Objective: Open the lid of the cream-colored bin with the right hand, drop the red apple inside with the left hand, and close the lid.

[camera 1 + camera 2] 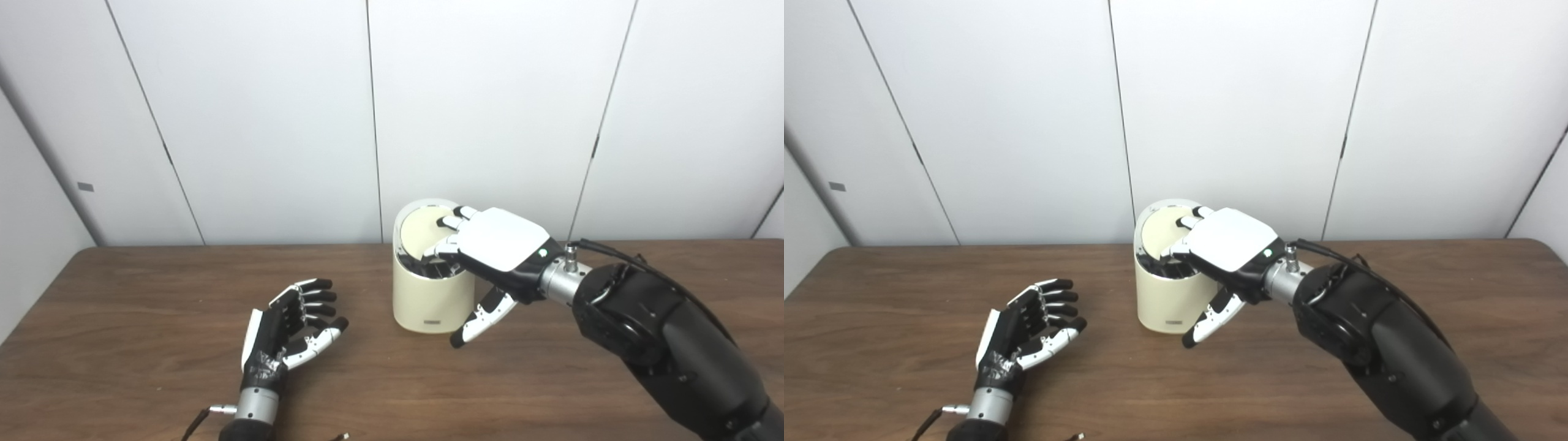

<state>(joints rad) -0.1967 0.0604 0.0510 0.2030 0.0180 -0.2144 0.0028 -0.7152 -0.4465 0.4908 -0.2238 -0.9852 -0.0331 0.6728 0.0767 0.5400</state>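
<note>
While the right hand rests spread-fingered on the tilted lid of the cream-colored bin, the left hand waits empty, fingers apart, no apple visible; closing likely comes next.

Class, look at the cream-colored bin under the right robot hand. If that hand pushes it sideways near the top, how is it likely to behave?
The cream-colored bin is taller than wide, so a high push would probably tip it rather than slide it. Its lid is tilted open, which may shift its balance a little. The right robot hand rests on the rim, so the push would land high.
</note>
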